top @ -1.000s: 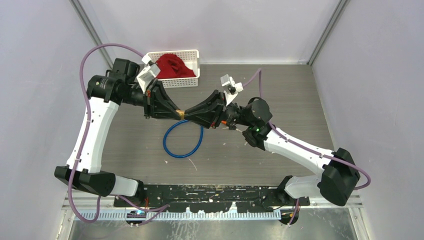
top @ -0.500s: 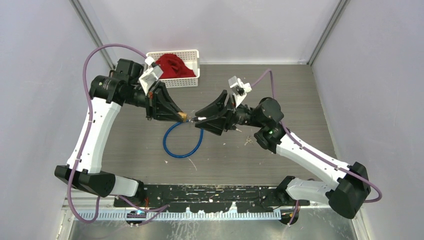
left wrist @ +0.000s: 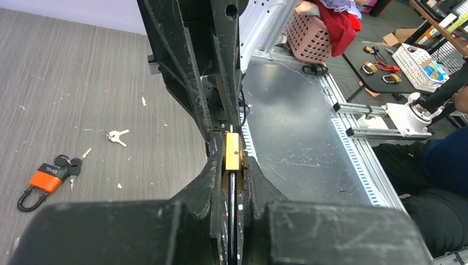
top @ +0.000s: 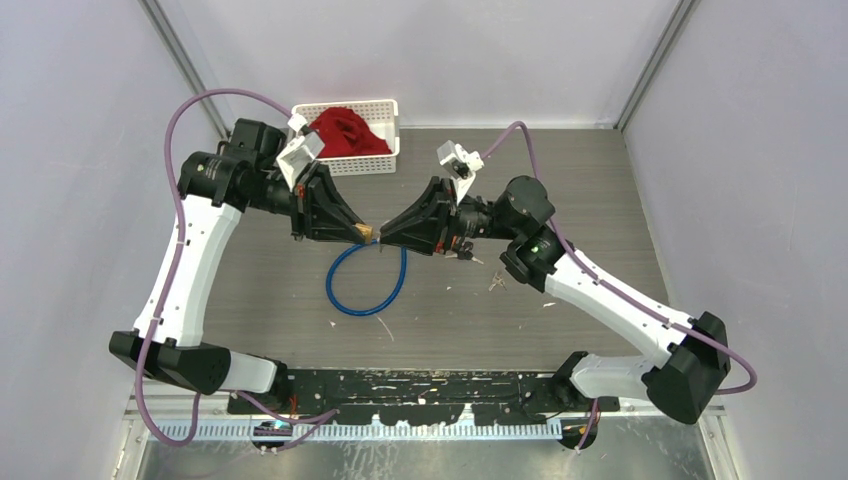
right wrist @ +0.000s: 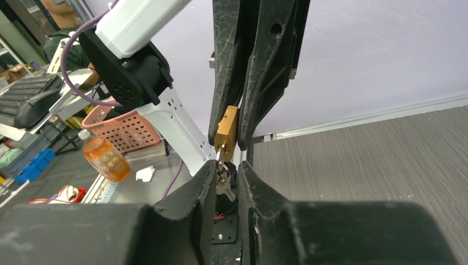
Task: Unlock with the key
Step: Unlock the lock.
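Observation:
My left gripper (top: 362, 231) is shut on a brass padlock (top: 366, 230) and holds it above the table. The padlock shows between the left fingertips in the left wrist view (left wrist: 232, 152). A blue cable loop (top: 365, 290) lies on the table below. My right gripper (top: 383, 238) meets it tip to tip from the right. In the right wrist view, a silver key (right wrist: 221, 156) is in the bottom of the padlock (right wrist: 227, 130). Its ring and a spare key (right wrist: 224, 181) sit between my right fingers.
A white basket (top: 392, 108) with a red cloth (top: 345, 132) stands at the back left. An orange padlock with keys (left wrist: 47, 176) and loose silver keys (left wrist: 117, 136) lie on the table beneath the right arm. Small keys (top: 497, 281) lie right of centre.
The right gripper had pulled back to the right from the key half a second ago. It has moved left again, and the key is still in the padlock. The left arm barely moved.

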Controlling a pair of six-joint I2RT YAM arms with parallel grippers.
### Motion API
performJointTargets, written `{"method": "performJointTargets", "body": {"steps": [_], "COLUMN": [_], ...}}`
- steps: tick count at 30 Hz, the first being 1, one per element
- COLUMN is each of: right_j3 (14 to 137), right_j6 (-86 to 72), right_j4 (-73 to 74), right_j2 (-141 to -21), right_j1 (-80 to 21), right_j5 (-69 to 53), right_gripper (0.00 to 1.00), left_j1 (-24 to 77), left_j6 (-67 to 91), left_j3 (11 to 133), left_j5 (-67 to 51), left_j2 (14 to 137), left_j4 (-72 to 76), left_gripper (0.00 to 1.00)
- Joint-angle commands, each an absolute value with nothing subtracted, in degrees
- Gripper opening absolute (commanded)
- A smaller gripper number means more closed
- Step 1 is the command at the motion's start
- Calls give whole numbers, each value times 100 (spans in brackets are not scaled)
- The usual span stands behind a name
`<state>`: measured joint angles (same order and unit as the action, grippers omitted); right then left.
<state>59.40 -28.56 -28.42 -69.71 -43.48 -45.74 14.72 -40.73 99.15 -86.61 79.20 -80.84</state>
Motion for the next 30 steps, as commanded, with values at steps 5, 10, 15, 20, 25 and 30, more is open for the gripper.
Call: {"method": "performJointTargets", "body": {"steps": [5,10,15,20,25,30], "right_j3": [6261,6341,6415,6400,6498,6494], "right_j6": [-2814,-2845,-2895,-2751,-3014,-3313], "right_j4": [-2872,-2877,-2792,-2383,-2448,-2703], "right_j2": [-7068,-7182,-7289,-7093,-7199,-7308], "right_j1": [-4335,-4346,-4382,-4377,-4370,-4374], "right_j5": [-4685,-4672,-4649,-4665,-4774,-4766], "right_gripper": [13,4,14,30,18,6], "left_j1": [1456,1448,1442,1436,1440,1441], "left_j6": [-4141,-4144,-4135,-4063,-4061,-4062], "left_j3": [9949,9897,9821,9738,9764,9615], "left_j5": [-9773,-9769,-9765,-9762,-9765,-9762], "left_j2": [7781,7790,7770,7724,7739,7693], "left_j4": [-8052,-7999,-7949,-7867,-7857,-7758], "left_gripper": [0,0,0,0,0,0]}}
